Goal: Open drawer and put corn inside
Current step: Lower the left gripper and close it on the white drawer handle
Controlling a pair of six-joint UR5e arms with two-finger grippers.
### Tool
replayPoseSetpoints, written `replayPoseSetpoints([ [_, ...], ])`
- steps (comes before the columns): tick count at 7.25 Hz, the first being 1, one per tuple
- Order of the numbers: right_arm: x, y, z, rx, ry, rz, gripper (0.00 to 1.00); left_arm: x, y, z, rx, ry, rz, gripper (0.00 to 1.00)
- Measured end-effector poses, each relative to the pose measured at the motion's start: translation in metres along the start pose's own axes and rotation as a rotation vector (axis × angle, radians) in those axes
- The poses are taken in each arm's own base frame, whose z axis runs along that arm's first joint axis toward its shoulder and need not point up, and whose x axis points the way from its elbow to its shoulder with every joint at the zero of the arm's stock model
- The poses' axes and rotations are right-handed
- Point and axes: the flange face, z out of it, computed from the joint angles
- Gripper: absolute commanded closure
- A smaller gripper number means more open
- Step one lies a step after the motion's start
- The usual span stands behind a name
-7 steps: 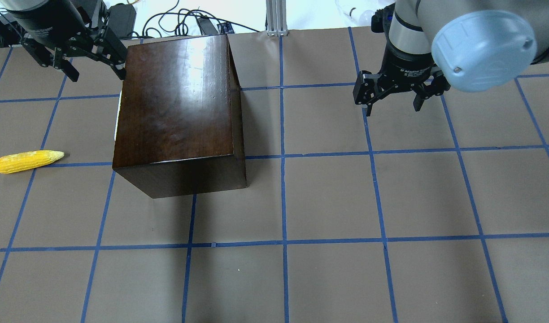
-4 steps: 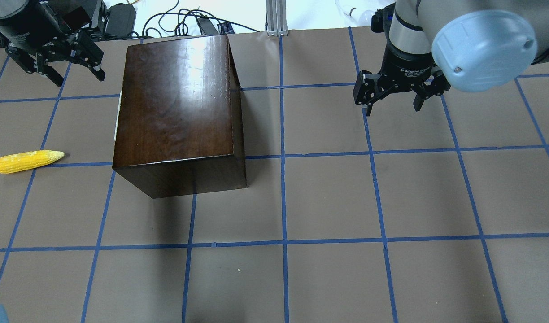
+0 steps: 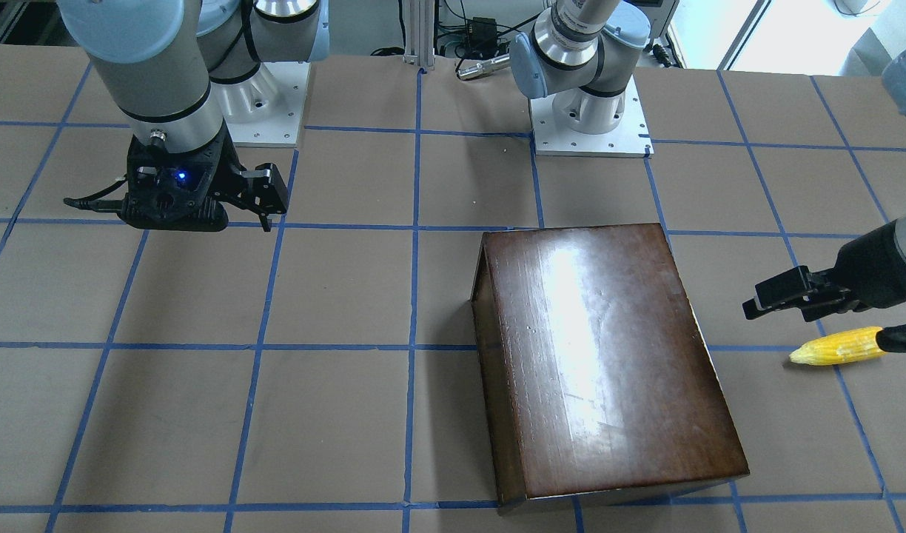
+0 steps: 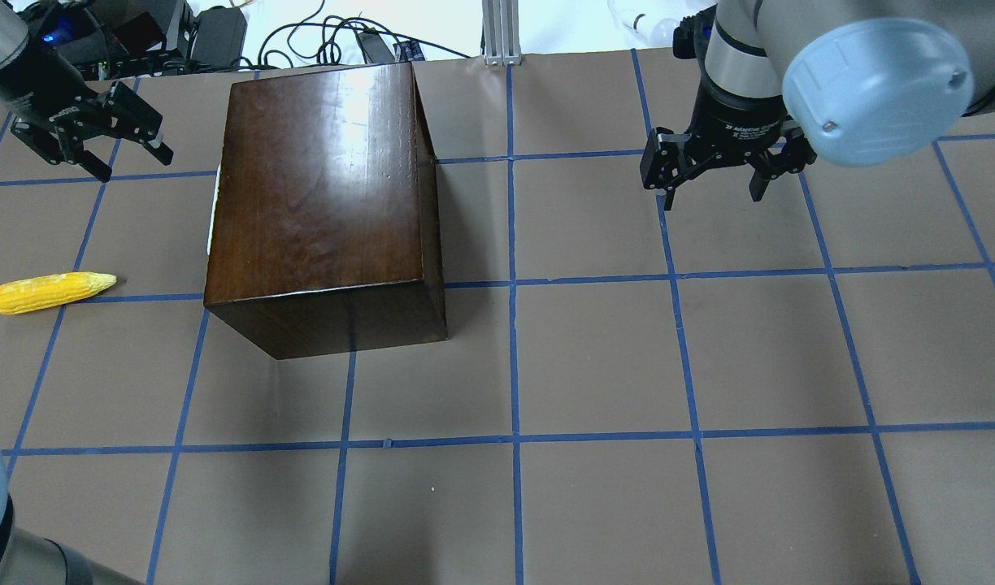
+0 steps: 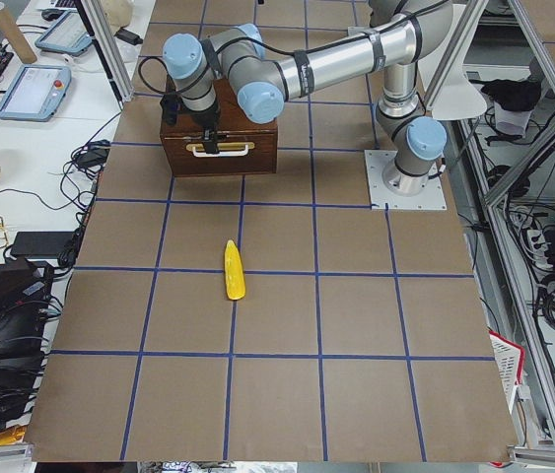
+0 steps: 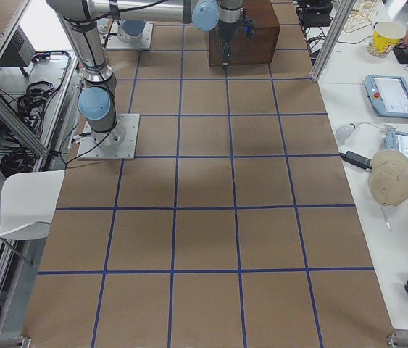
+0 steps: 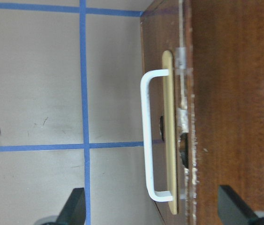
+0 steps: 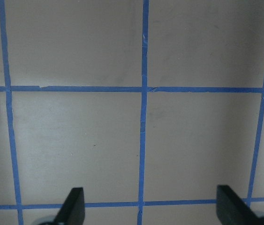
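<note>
The glossy dark-brown box (image 4: 327,203) stands on the table with its drawer shut. The drawer's front (image 7: 169,93) faces the robot's left and carries a white handle (image 7: 146,136). The yellow corn (image 4: 50,292) lies on the table left of the box, pointed end toward it, and also shows in the front-facing view (image 3: 838,346). My left gripper (image 4: 134,164) is open and empty, left of the box's far corner and apart from both box and corn. My right gripper (image 4: 712,199) is open and empty above bare table to the box's right.
The table is brown paper with a blue tape grid (image 4: 514,439). Cables and power bricks (image 4: 221,32) lie beyond the far edge behind the box. An aluminium post (image 4: 501,32) stands at the far middle. The arms' base plates (image 3: 590,126) sit on the robot's side.
My left gripper has moved left, away from the box's far-left corner, and slightly nearer the corn. The right arm, box and corn have not moved.
</note>
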Motion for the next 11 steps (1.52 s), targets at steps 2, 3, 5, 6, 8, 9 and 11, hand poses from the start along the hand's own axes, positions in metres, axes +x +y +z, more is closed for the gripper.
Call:
replayPoseSetpoints([
  [2,0.000,0.000,0.000,0.000,0.000,0.000,0.00,-0.016,0.001,0.023,0.000,0.047,-0.038,0.00],
  [3,0.000,0.000,0.000,-0.001,0.000,0.000,0.00,-0.019,-0.001,0.029,0.001,0.059,-0.050,0.00],
  [5,0.000,0.000,0.000,0.000,0.000,0.000,0.00,-0.025,-0.003,0.046,-0.015,0.091,-0.074,0.00],
  [6,0.000,0.000,0.000,-0.001,0.000,0.000,0.00,-0.027,-0.003,0.052,-0.023,0.104,-0.087,0.00],
  [8,0.000,0.000,0.000,-0.001,0.000,0.000,0.00,-0.027,-0.005,0.059,-0.026,0.132,-0.100,0.00],
  [9,0.000,0.000,0.001,-0.001,0.000,0.000,0.00,-0.027,-0.006,0.062,-0.030,0.138,-0.102,0.00],
  [11,0.000,0.000,0.001,-0.002,0.000,0.000,0.00,-0.028,-0.009,0.067,-0.035,0.141,-0.103,0.00],
])
